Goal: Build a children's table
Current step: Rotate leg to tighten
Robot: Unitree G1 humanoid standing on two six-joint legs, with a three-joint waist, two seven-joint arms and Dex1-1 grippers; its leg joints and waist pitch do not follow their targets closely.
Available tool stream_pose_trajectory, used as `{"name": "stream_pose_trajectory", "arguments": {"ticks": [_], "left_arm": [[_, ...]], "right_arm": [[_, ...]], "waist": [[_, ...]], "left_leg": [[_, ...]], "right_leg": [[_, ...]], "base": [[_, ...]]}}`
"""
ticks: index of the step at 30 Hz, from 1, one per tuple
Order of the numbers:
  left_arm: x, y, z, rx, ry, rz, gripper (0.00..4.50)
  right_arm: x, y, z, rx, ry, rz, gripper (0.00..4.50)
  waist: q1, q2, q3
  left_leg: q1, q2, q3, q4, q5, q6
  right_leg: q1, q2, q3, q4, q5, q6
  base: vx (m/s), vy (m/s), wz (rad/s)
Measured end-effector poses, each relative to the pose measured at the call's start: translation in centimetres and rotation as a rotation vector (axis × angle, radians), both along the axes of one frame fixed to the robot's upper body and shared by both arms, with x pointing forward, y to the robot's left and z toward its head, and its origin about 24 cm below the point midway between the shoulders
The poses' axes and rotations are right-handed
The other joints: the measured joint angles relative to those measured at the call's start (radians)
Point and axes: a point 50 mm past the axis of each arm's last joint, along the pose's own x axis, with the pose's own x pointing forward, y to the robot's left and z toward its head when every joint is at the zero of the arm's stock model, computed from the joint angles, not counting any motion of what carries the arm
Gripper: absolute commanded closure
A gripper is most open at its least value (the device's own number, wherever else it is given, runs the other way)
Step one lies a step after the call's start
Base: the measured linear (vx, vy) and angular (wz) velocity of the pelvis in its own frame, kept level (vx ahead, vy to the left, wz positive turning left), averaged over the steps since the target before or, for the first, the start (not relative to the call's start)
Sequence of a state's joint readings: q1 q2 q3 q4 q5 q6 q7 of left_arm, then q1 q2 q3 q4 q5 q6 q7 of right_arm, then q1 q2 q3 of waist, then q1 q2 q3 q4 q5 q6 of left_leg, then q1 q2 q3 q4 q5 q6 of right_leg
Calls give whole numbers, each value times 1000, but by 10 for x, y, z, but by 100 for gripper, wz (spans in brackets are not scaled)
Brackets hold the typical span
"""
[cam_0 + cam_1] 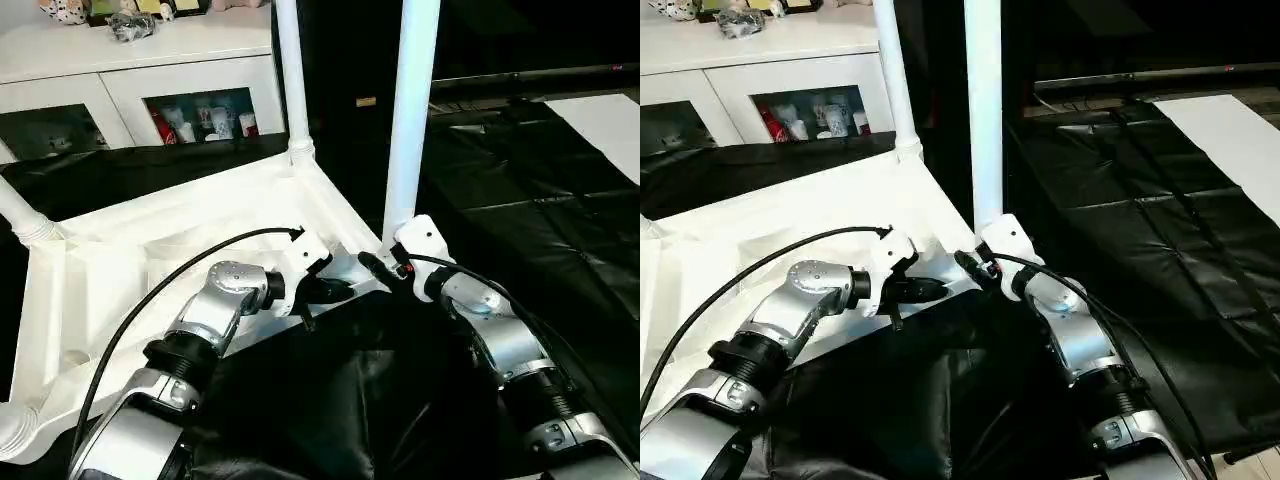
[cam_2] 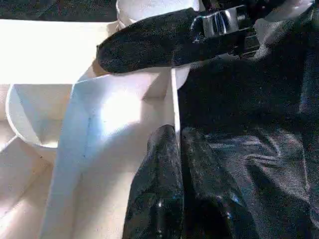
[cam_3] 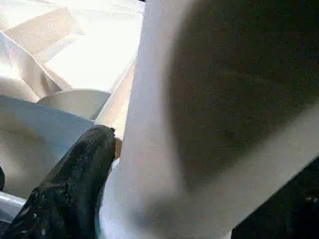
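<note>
The white table top (image 1: 150,235) lies upside down, ribbed side up. One leg (image 1: 292,80) stands in the far corner socket, and two more (image 1: 20,215) (image 1: 12,430) stick out at the left. A fourth leg (image 1: 412,120) stands upright at the near right corner. My right gripper (image 1: 385,262) is shut on its base, with one finger (image 3: 75,179) pressed against the tube; the other finger is hidden. My left gripper (image 1: 335,290) is beside that corner, its fingers (image 2: 154,189) pinching the thin rim (image 2: 175,114) of the top. The right gripper's finger (image 2: 164,45) crosses just beyond.
A white cabinet (image 1: 150,90) with glass doors stands behind the table. Black cloth (image 1: 520,200) covers the floor to the right and in front. A white sheet (image 1: 610,120) lies far right. A black cable (image 1: 180,265) arcs over my left forearm.
</note>
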State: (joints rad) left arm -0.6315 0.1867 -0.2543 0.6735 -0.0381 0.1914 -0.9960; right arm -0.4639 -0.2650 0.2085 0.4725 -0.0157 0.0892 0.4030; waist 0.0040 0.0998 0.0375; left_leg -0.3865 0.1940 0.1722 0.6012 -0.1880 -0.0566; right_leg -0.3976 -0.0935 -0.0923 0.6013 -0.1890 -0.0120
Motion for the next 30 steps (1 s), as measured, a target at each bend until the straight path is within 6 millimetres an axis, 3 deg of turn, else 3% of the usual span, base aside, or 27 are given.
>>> {"name": "stream_pose_trajectory", "arguments": {"ticks": [12,15,21,22,30], "left_arm": [[1,6,1,4,0,-4,450],[0,10,2,9,3,-18,450],[1,14,5,15,-9,-34,450],[1,15,6,16,-10,-36,450],[-1,24,9,31,-19,-57,450]], "right_arm": [[-1,2,0,19,-14,19,69],[-4,4,-2,55,-13,28,69],[-6,3,-5,169,27,15,69],[-7,2,-6,183,37,30,39],[-16,-11,-3,210,126,220,4]], "waist": [[1,-2,3],[4,-8,6],[10,-30,10],[12,-33,11],[26,-49,18]], "left_leg": [[0,0,0,-1,2,3],[0,0,0,-1,2,3],[-1,0,1,-1,3,5],[0,0,1,-1,3,5],[0,0,3,0,3,5]], "right_leg": [[-1,0,0,0,0,0],[-1,0,0,1,0,0],[-2,0,1,2,0,0],[-2,0,1,2,0,0],[-6,0,4,7,0,0]], "base": [[0,0,0],[0,0,0],[0,0,0],[0,0,0],[0,0,0]]}}
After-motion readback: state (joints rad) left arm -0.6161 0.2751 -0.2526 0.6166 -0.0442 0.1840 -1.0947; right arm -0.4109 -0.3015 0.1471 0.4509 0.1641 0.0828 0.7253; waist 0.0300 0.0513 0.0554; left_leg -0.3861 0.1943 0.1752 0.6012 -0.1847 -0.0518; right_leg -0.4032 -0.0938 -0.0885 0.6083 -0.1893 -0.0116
